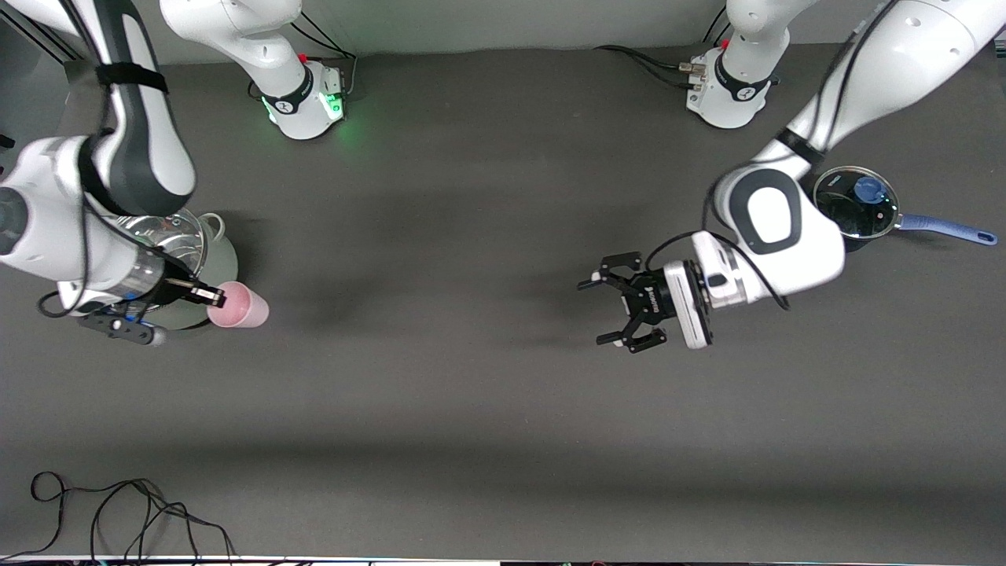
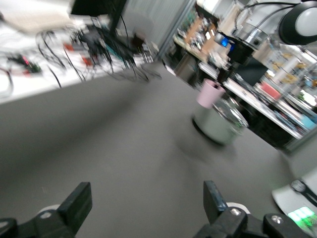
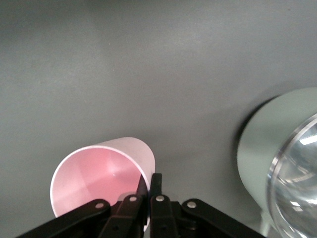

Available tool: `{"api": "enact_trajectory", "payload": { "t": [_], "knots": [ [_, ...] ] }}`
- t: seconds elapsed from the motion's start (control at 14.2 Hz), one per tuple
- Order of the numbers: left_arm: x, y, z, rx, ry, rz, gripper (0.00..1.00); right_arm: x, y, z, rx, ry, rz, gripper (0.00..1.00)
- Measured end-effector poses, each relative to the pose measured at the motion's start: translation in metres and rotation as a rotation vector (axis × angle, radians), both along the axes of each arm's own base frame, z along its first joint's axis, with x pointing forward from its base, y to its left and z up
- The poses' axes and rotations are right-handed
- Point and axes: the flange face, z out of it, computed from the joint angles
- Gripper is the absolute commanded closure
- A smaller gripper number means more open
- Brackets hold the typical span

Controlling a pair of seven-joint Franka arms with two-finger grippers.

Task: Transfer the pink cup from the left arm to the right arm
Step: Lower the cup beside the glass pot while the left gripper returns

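Note:
The pink cup (image 1: 242, 307) is held in the air, tilted, beside a pale green pot at the right arm's end of the table. My right gripper (image 1: 214, 296) is shut on its rim. In the right wrist view one finger is inside the pink cup (image 3: 99, 181) and one outside, and my right gripper (image 3: 150, 182) pinches the wall. My left gripper (image 1: 601, 312) is open and empty, high over bare table toward the left arm's end. In the left wrist view my left gripper (image 2: 146, 198) is spread wide, with the cup (image 2: 210, 93) far off.
The pale green pot (image 1: 224, 255) with a glass lid stands under the right arm; it also shows in the right wrist view (image 3: 262, 148) and the left wrist view (image 2: 215, 126). A dark saucepan (image 1: 855, 206) with a blue handle sits near the left arm. Cables (image 1: 118, 511) lie at the front edge.

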Motion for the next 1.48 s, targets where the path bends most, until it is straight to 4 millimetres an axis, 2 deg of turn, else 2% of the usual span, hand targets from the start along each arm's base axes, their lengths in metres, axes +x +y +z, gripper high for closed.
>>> {"api": "enact_trajectory", "payload": {
  "t": [0.28,0.56,0.7,0.92,1.06,1.13,1.2,1.27,1.48],
  "knots": [
    [0.018,0.056,0.045,0.123,0.214,-0.088,0.00,-0.021,-0.002,-0.052,-0.008,-0.047,0.001,1.00],
    [0.015,0.118,0.085,0.477,0.418,-0.186,0.00,-0.035,-0.005,-0.091,-0.019,-0.074,-0.004,1.00],
    [0.013,0.153,0.100,0.656,0.495,-0.175,0.00,-0.038,-0.006,-0.111,-0.028,-0.084,-0.005,1.00],
    [0.015,0.220,0.128,0.811,0.560,-0.098,0.00,-0.045,-0.008,-0.141,-0.042,-0.108,-0.007,1.00],
    [0.016,0.253,0.143,0.927,0.563,-0.043,0.00,-0.049,-0.010,-0.155,-0.049,-0.126,-0.008,1.00],
    [0.015,0.259,0.150,0.975,0.561,-0.018,0.00,-0.049,-0.009,-0.153,-0.048,-0.130,-0.006,0.67],
    [0.013,0.263,0.156,1.016,0.562,0.009,0.00,-0.049,-0.009,-0.151,-0.047,-0.132,-0.006,0.21],
    [0.012,0.269,0.161,1.056,0.564,0.040,0.00,-0.048,-0.008,-0.151,-0.047,-0.133,-0.005,0.00],
    [0.006,0.296,0.171,1.120,0.611,0.155,0.00,-0.046,-0.008,-0.138,-0.041,-0.136,-0.006,0.00]
  ]
}}
